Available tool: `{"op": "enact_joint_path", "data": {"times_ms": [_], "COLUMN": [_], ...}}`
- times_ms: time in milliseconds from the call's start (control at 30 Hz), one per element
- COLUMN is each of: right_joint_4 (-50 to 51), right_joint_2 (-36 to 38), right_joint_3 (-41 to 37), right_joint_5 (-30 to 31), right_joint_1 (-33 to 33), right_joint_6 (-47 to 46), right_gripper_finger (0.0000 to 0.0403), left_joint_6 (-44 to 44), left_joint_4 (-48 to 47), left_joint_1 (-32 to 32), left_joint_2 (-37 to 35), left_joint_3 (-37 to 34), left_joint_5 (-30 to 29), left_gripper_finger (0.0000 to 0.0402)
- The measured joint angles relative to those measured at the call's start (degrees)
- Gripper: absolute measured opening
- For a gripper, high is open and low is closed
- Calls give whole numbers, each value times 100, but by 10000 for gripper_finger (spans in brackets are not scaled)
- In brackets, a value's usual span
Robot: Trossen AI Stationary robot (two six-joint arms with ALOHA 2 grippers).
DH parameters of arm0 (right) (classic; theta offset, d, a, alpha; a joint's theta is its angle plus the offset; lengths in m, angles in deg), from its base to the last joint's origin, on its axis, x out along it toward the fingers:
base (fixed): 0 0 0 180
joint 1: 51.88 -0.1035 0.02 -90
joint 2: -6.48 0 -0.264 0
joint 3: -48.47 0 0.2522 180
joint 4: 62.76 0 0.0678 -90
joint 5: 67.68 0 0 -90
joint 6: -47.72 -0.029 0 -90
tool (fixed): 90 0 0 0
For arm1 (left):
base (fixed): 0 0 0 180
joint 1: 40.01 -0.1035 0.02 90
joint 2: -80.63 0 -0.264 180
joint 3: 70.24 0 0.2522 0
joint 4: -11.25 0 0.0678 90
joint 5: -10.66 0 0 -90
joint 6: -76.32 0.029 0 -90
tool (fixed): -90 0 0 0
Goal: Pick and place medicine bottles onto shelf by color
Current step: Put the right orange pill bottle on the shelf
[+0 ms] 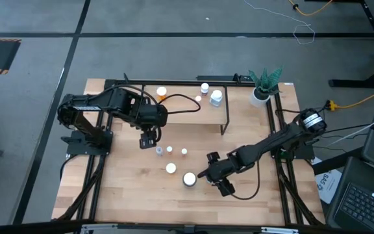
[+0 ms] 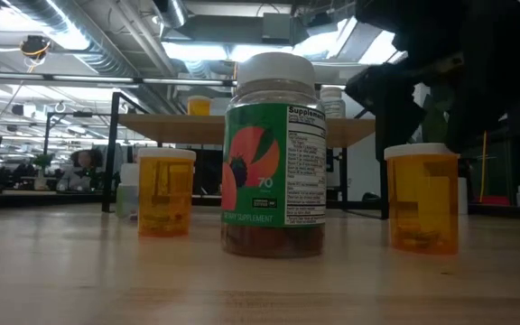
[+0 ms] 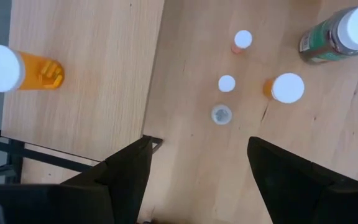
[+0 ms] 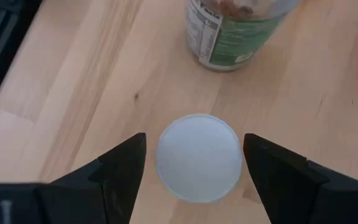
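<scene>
My right gripper [image 4: 194, 163] is open and points down over an orange bottle with a white cap [image 4: 197, 157]. One finger stands on each side of the cap, with a gap to it. The same bottle [image 2: 422, 194] stands upright on the table. A larger green-labelled bottle [image 1: 189, 179] stands just beyond it. My left gripper [image 1: 149, 138] is open and empty, above the table by the shelf's front left corner. Another orange bottle [image 1: 171, 168] and three small bottles [image 1: 169, 150] stand between the arms. The shelf [image 1: 180, 114] carries an orange bottle [image 1: 162, 93] and white ones [image 1: 216, 97].
A white pot with a green plant [image 1: 265, 84] stands at the table's far right, beside the shelf. My left arm's black cable [image 1: 187, 104] loops above the shelf board. The shelf's black legs [image 1: 224, 127] stand near the small bottles. Bare tabletop [image 1: 128, 188] lies toward the near left.
</scene>
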Motion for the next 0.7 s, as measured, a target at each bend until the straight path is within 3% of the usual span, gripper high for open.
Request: {"op": "enact_joint_path", "data": {"times_ms": [300,567,700], "right_joint_4": [-9,43,136], "right_joint_2": [-174,-174,-170], "right_joint_3": [1,1,28], "right_joint_5": [56,281,281], "right_joint_1": [0,0,17], "right_joint_6": [-140,-171,-139], "right_gripper_finger": [271,210,210], "left_joint_6": [13,13,32], "left_joint_4": [2,2,2], "left_joint_1": [0,0,0], "left_joint_2": [0,0,0], "left_joint_3": [0,0,0], "left_joint_5": [0,2,2], "left_gripper_finger": [260,260,260]}}
